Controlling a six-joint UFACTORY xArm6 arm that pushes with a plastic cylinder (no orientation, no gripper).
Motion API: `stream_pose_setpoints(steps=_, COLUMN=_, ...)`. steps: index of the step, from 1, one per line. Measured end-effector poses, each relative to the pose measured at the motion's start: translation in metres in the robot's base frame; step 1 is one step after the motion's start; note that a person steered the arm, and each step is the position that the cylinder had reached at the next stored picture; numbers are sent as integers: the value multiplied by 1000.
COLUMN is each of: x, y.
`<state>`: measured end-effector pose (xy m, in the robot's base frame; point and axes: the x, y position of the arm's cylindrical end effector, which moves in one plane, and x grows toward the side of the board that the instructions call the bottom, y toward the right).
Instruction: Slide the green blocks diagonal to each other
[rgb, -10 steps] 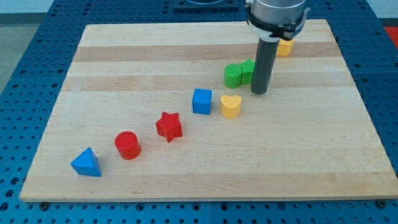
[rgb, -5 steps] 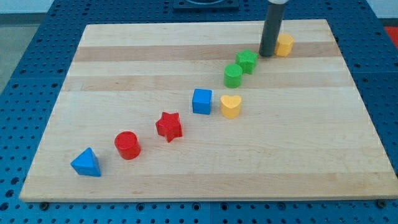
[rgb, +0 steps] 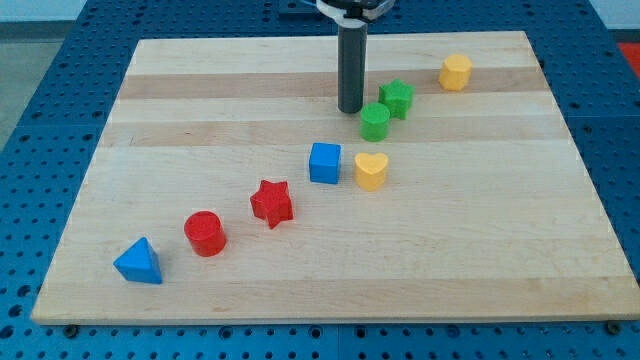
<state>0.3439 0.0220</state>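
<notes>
no jaws on our arm, only a dark rod; my tip (rgb: 350, 109) rests on the wooden board (rgb: 480, 250), just left of the green cylinder (rgb: 375, 122). we see the green star (rgb: 397, 98) touching that cylinder up and to its right. just below the green cylinder sits the yellow heart; lower left sit the blue cube (rgb: 324, 162), red star (rgb: 271, 203), red cylinder (rgb: 205, 234) and blue triangle (rgb: 138, 262); a yellow hexagon (rgb: 455, 72) sits at the view's top right.

Robotics lab bench.
Pale wooden board (rgb: 300, 270) rests on a blue perforated metal table (rgb: 40, 110); small coloured plastic test blocks and a dark rod stand on it.
</notes>
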Motion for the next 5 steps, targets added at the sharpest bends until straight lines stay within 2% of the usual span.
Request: stream_pose_setpoints(steps=5, x=0, y=40)
